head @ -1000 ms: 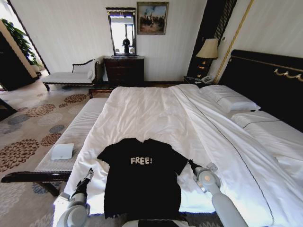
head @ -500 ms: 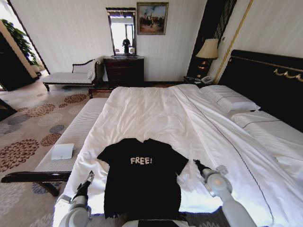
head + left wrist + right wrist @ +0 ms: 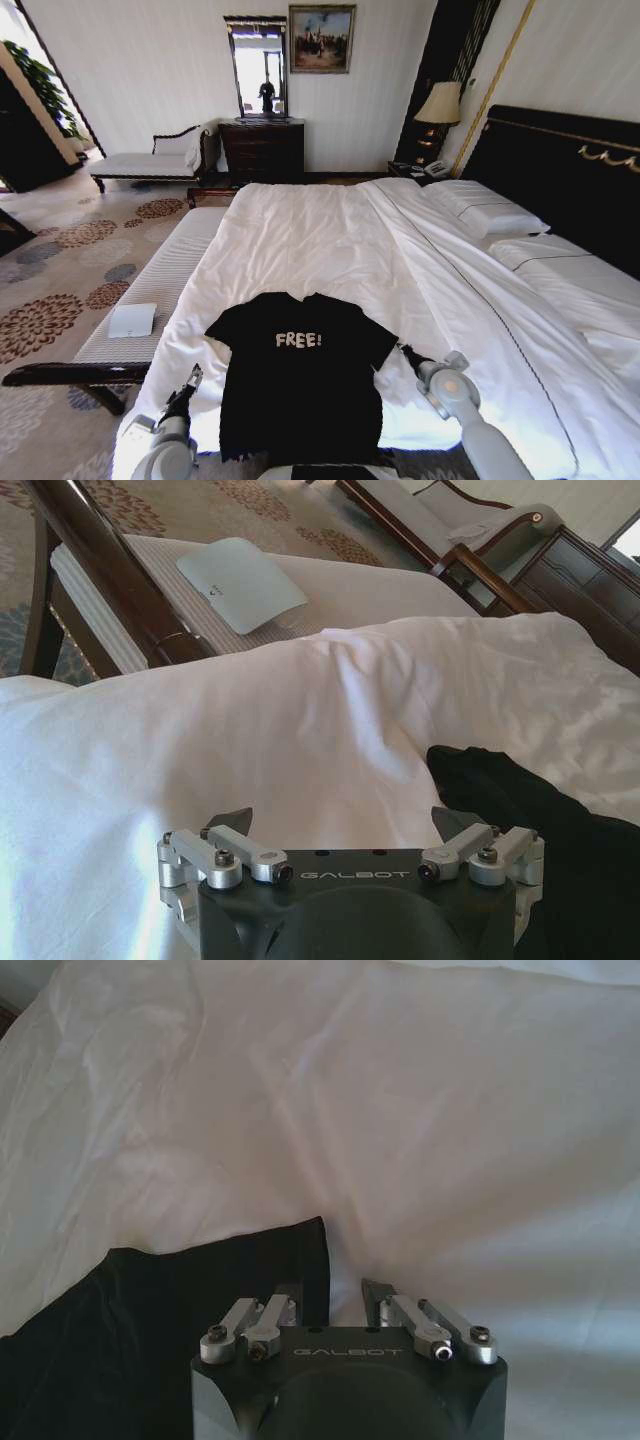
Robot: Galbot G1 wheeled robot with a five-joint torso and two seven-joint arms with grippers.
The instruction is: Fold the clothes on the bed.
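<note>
The clothes, a black T-shirt [image 3: 300, 385] with white "FREE!" lettering, lie spread flat, chest up, on the near end of the bed [image 3: 320, 235]. My left gripper [image 3: 191, 379] hovers low over the white sheet just beside the shirt's left edge. In the left wrist view this gripper [image 3: 342, 820] is wide open, and the black fabric [image 3: 560, 830] lies off to one side. My right gripper [image 3: 404, 352] is at the shirt's right sleeve. The right wrist view shows it [image 3: 332, 1293] open but narrower, with the sleeve's edge [image 3: 290, 1250] reaching between its fingers.
A long pale bench [image 3: 160, 280] stands along the bed's left side with a small white pad [image 3: 132, 320] on it, also seen from the left wrist [image 3: 242, 583]. Pillows [image 3: 485, 210] and the dark headboard [image 3: 560, 165] are at the right. Patterned carpet spreads out on the left.
My right gripper drew away to the right, then came back in to the sleeve's edge. The left gripper sank slightly. The shirt has not moved.
</note>
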